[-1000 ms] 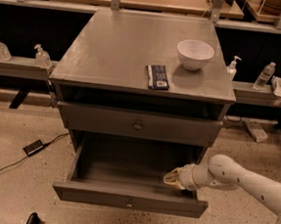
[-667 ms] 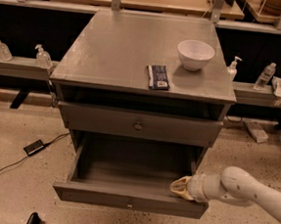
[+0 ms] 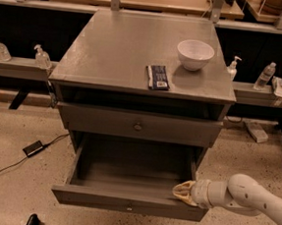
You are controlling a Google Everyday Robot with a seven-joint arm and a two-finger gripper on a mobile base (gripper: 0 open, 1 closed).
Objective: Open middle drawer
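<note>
The middle drawer is pulled well out of the grey cabinet, and its inside shows bare. Its flat front carries a small round knob. My gripper reaches in from the right on a white arm. It sits at the right end of the open drawer, just behind the front panel's top rim. The drawer above is closed, with its own round knob. Any drawer lower down is hidden under the open one.
A white bowl and a dark snack bar lie on the cabinet top. Bottles stand on side shelves at left and right. A black power brick with cable lies on the floor at left.
My gripper has moved from inside the drawer's right part up and forward to the front panel's rim. The open drawer stands a touch further out.
</note>
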